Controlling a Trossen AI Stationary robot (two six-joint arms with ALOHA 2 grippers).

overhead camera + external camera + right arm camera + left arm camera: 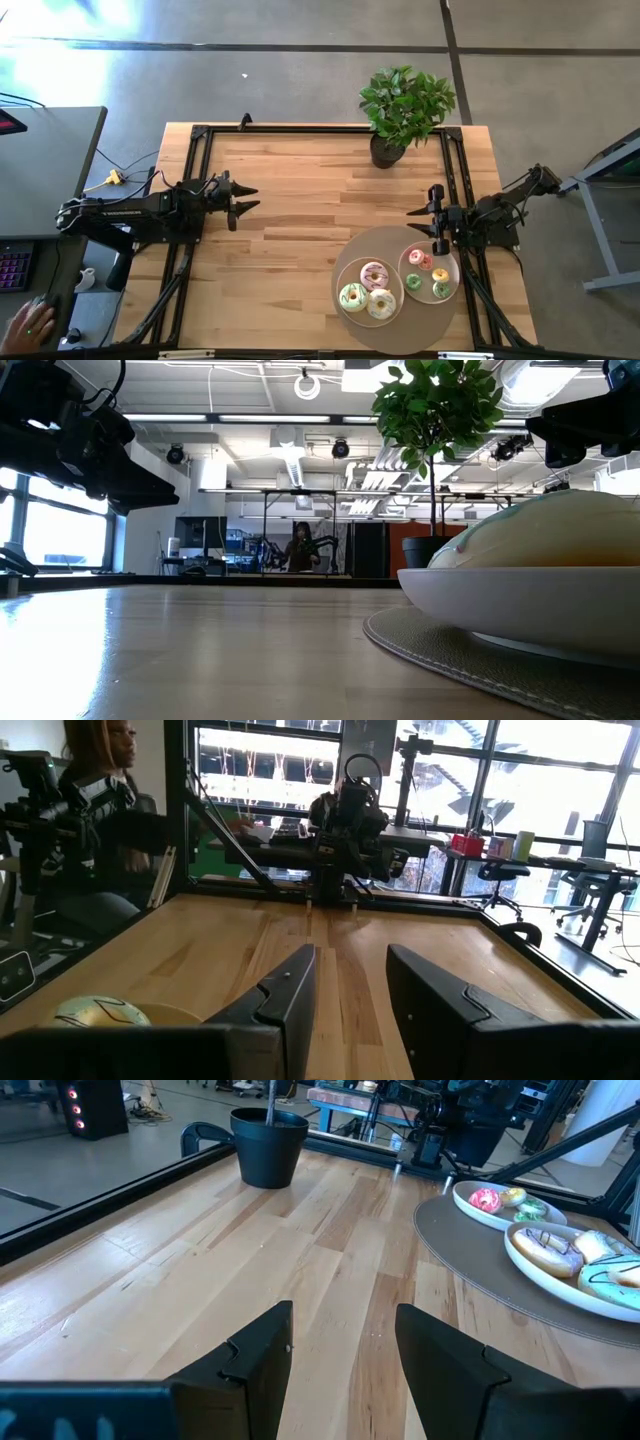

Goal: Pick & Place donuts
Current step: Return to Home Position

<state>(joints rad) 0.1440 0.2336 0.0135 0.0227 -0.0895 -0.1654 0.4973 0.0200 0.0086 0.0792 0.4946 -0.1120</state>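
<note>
Three larger donuts, pink (374, 273), green (352, 296) and white (381, 304), lie on a beige plate (345, 275). Several small donuts, among them pink (417, 260) and green (413, 282), lie on a smaller plate (452, 272). Both plates rest on a round grey mat (388, 240) at the table's near right. My left gripper (250, 198) hovers open over the table's left part, far from the donuts (547, 1248). My right gripper (427, 222) hovers open at the right edge, just beyond the small plate. A larger donut (95, 1012) shows in the right wrist view.
A potted plant (403, 112) stands near the table's far edge, right of centre. A black frame rail (190, 160) runs around the table. Bare wood (290, 250) lies between the two arms. A person's hand (30, 320) shows at a desk off the table's left.
</note>
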